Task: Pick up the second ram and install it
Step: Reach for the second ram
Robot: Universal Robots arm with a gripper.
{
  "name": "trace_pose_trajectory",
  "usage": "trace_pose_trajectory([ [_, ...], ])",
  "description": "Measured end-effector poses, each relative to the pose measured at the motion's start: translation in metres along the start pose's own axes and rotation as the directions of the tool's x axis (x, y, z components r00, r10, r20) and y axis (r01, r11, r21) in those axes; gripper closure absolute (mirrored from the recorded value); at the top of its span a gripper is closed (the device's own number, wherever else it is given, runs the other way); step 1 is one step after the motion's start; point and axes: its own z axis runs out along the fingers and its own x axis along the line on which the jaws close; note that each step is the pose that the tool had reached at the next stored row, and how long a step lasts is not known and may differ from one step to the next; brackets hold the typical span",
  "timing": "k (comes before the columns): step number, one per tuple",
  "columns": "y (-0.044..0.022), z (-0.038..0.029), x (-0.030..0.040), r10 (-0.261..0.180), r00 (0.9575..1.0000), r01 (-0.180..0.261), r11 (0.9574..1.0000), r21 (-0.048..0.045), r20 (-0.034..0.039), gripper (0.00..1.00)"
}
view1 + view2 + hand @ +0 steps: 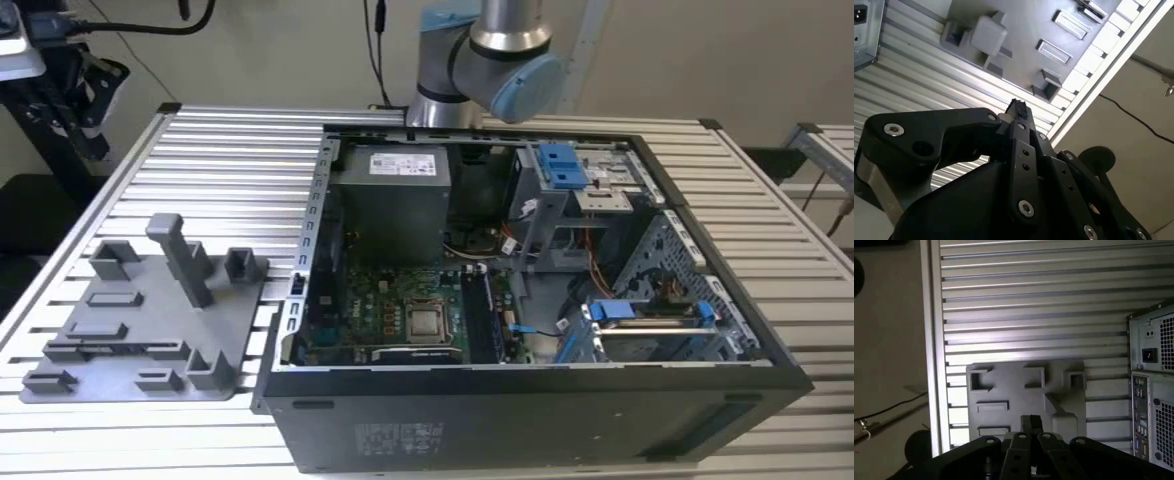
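Tool (1030, 422): tips look drawn tight together in both wrist views, no stick btwn them; carrying nothing, as far as I can judge.
Tool pos: high over the surface (227, 150), looking down on the grey fixture plate (1019, 395); touching nothing.
Arm (487, 60): rises behind the PC case (787, 372), at the far side in the exterior view.
2nd ram: can't tell where it lies; too dark and thin to separate from the holders on the plate or from the mem slots (497, 315) on the board inside the case.
Plate layout: just beside the case, on the exterior view's left; low holder blocks plus one tall post (180, 255).
Step (judged): pick-up not yet begun; tool in free air, no grasp.
Doing it well: spread the tips while high up, not at the stick. Come in square to its long flat faces and pinch at mid-length so it can't tilt. Lift straight out along the holder.
Watch: tall post and case wall stand near any path btwn plate and case; go up and over, not across.
Handling (judged): thin stiff board; light grip, no twist.
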Motion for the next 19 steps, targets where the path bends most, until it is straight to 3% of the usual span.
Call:
trace_pose_trajectory([
  [3, -0.0004, 0.0001, 0.0066, 0.000, 1.0000, 0.000, 1.0000, 0.0001, -0.0013, 0.89],
  [7, -0.0046, 0.0007, 0.0069, 0.000, 1.0000, 0.000, 1.0000, -0.0001, -0.0009, 0.89],
  [14, -0.0315, 0.0028, 0.0050, 0.000, 1.0000, 0.000, 1.0000, 0.0000, -0.0009, 0.89],
  [19, -0.0457, 0.0043, 0.0040, 0.000, 1.0000, 0.000, 1.0000, -0.0001, -0.0010, 0.89],
])
